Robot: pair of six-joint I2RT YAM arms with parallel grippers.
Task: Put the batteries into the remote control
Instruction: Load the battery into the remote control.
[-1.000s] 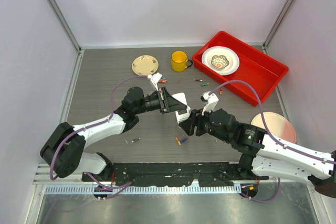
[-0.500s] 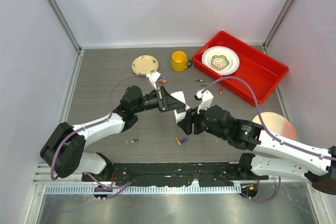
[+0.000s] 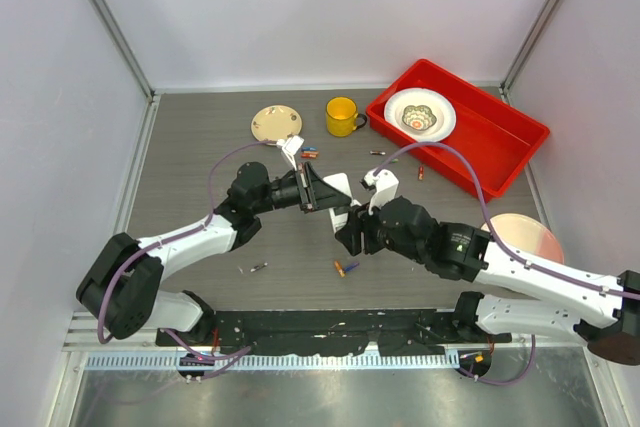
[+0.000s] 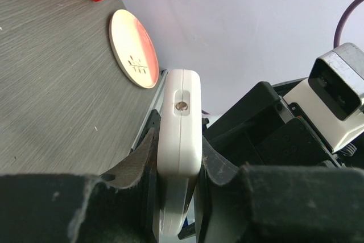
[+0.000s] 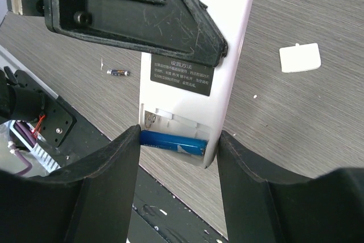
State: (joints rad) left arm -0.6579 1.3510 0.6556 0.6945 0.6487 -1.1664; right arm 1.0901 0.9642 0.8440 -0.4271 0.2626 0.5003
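The left hand (image 3: 322, 191) clamps the slim white rectangular plastic remote control (image 4: 180, 129) tight and holds it up off the grey wood-grain counter (image 3: 200, 147), battery bay uncovered. The right hand (image 3: 347, 232), fingers partway apart, pinches a small blue cylindrical battery (image 5: 170, 141) end to end, crosswise at the bay's mouth.

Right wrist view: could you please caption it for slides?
Right gripper brackets the open remote control, blue battery inside; left gripper holds it.

battery (image 5: 173, 143) in remote control (image 5: 182, 78), mug (image 3: 341, 115) behind
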